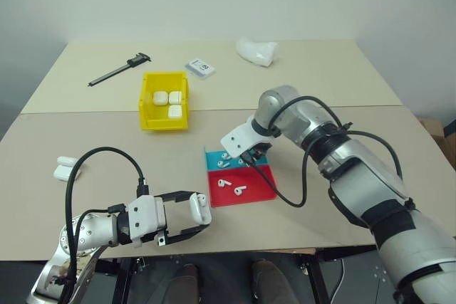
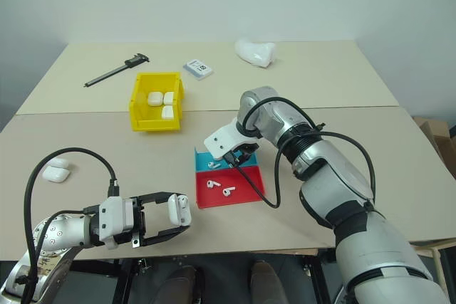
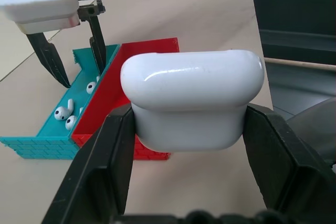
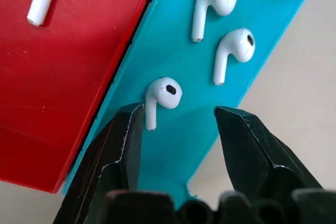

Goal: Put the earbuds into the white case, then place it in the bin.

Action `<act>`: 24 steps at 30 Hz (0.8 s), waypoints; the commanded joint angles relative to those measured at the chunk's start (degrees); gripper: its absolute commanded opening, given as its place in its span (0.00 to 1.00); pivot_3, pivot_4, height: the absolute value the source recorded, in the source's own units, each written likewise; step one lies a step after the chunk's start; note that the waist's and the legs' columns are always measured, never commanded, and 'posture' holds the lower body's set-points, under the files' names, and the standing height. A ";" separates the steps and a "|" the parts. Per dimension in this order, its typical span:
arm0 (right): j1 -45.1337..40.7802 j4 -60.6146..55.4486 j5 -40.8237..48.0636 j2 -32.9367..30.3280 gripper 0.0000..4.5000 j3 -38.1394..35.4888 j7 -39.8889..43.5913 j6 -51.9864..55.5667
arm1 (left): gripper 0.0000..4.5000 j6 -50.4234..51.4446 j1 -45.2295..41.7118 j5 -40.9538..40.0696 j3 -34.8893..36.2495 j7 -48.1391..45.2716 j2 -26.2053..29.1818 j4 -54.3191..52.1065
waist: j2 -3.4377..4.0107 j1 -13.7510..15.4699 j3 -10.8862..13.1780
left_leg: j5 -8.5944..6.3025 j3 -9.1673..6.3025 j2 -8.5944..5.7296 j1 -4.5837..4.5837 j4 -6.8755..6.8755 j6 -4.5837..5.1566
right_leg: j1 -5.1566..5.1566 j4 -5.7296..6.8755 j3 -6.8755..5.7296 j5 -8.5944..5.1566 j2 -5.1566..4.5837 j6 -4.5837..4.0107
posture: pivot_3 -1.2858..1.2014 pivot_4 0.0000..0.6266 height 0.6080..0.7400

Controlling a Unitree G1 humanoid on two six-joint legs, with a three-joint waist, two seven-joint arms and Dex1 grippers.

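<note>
The right pincer (image 4: 178,116) hangs parted over the blue tray half (image 4: 252,3), an earbud (image 4: 160,98) by one finger. The left pincer (image 3: 189,129) grips the white case (image 3: 191,98) above the worktop (image 1: 320,69). One earbud is loaded; the bin (image 1: 165,120) already holds three cases.

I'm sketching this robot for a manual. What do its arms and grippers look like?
Both arms have silver-grey rounded metal segments with black bands. Each gripper, left and right, has a white boxy housing at the wrist and two black tapered fingers forming the jaws. A black cable loops over each forearm and plugs into the white housing.
</note>
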 commanded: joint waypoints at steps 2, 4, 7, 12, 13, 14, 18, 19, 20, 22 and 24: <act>-0.60 1.33 -0.07 0.56 0.58 -1.72 -0.22 -1.52 | 0.62 -0.89 -0.13 -0.08 0.57 0.42 0.46 -0.98 | 0.01 -0.03 0.00 | 0.00 0.00 0.00 0.00 0.00 0.00 | 0.00 0.00 0.00 0.00 0.00 0.00 | 0.52 0.24 1.00; -0.53 1.50 -0.12 0.77 0.58 -1.68 -0.24 -1.87 | 0.62 -0.84 -0.06 -0.11 0.66 0.52 0.56 -1.04 | 0.03 -0.04 0.01 | 0.00 0.00 0.01 0.00 0.00 0.00 | 0.00 0.00 0.00 0.00 0.01 0.00 | 0.52 0.24 1.00; -0.42 1.85 -0.36 1.07 0.58 -1.52 -0.59 -2.60 | 0.62 -0.87 0.06 -0.08 0.73 0.69 0.63 -1.14 | 0.03 -0.02 0.02 | 0.00 0.00 0.01 0.00 0.00 0.00 | 0.00 0.01 0.00 0.00 0.01 0.00 | 0.52 0.24 1.00; -0.56 2.40 -0.55 1.58 0.58 -1.46 -0.55 -2.92 | 0.62 -0.95 0.15 0.14 0.62 0.96 0.63 -1.23 | 0.03 -0.03 0.02 | 0.00 0.00 0.01 0.01 0.00 0.00 | 0.01 0.01 0.00 0.00 0.01 0.00 | 0.52 0.24 1.00; -0.57 2.60 -0.65 1.56 0.58 -1.44 -0.64 -3.22 | 0.62 -0.42 0.15 0.22 0.58 1.26 0.71 -1.43 | 0.03 -0.02 0.02 | 0.00 -0.01 0.01 0.02 0.00 0.00 | 0.02 0.01 0.00 0.00 0.01 0.00 | 0.52 0.24 1.00; -0.55 2.74 -0.66 1.55 0.58 -1.52 -0.65 -3.42 | 0.62 0.00 0.19 0.26 0.56 1.54 0.75 -1.61 | 0.03 -0.02 0.02 | 0.00 -0.01 0.01 0.03 0.00 0.00 | 0.03 0.01 0.00 0.00 0.01 0.00 | 0.52 0.24 1.00; -0.31 2.40 -0.81 1.15 0.46 -1.70 -0.02 -4.37 | 0.62 -0.06 0.12 0.30 0.40 1.83 0.89 -1.67 | 0.04 -0.02 0.02 | 0.00 -0.01 0.00 0.03 0.00 0.00 | 0.03 0.01 0.00 0.00 0.01 0.00 | 0.52 0.24 1.00; -0.26 2.35 -0.85 1.12 0.46 -1.79 0.05 -4.52 | 0.62 -0.16 0.15 0.25 0.38 1.86 0.89 -1.69 | 0.04 -0.03 0.02 | 0.00 -0.01 0.01 0.03 0.00 0.00 | 0.03 0.01 0.00 0.00 0.01 0.00 | 0.52 0.24 1.00; -0.24 2.36 -0.87 1.11 0.46 -1.86 0.10 -4.64 | 0.62 -0.24 0.10 0.22 0.33 1.89 0.88 -1.66 | 0.04 -0.03 0.02 | 0.00 -0.01 0.01 0.03 0.00 0.00 | 0.03 0.01 0.00 0.00 0.01 0.00 | 0.52 0.24 1.00; -0.20 2.34 -0.99 1.03 0.46 -1.89 -0.10 -5.17 | 0.62 -0.38 0.09 0.28 0.25 1.97 0.89 -1.57 | 0.04 -0.02 0.03 | 0.00 -0.01 0.01 0.03 0.00 0.00 | 0.03 0.01 0.00 0.00 0.01 0.00 | 0.52 0.24 1.00; -0.17 2.31 -1.02 0.99 0.46 -1.95 -0.43 -5.81 | 0.62 -0.38 0.07 0.37 0.20 2.06 0.92 -1.55 | 0.04 -0.02 0.03 | 0.00 -0.01 0.00 0.03 0.00 0.00 | 0.03 0.01 0.00 0.00 0.01 0.00 | 0.52 0.24 1.00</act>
